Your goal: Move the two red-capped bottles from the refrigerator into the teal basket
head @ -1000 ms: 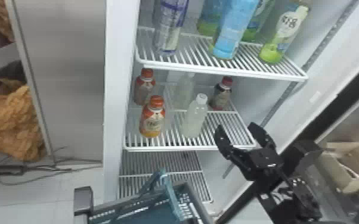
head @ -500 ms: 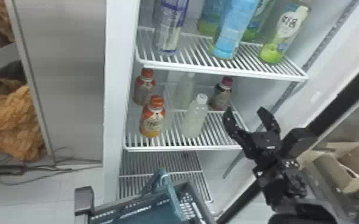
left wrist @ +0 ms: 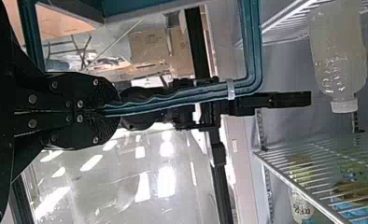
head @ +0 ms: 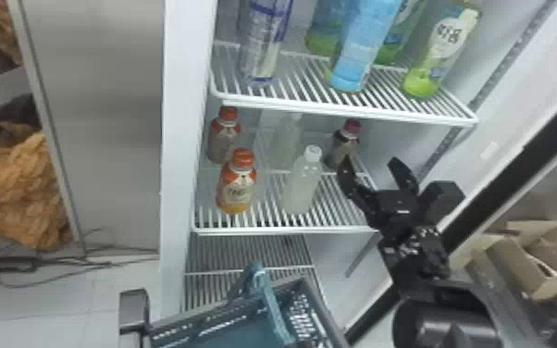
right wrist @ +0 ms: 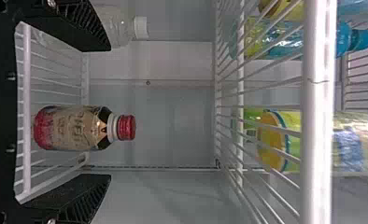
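Right gripper (head: 369,163) at three o'clock, spread, empty, dark red-capped bottle (head: 341,146) beyond, gaps either side, shelf edge (head: 337,112) above, left gripper (left wrist: 116,111) pinching basket handle (left wrist: 173,101)

There are two orange-capped bottles (head: 236,190), two pale cloudy bottles (head: 301,187), one dark red-capped bottle (head: 341,147), at least five taller bottles (head: 361,51), at least three wire shelves (head: 347,112) and one teal basket (head: 231,331).
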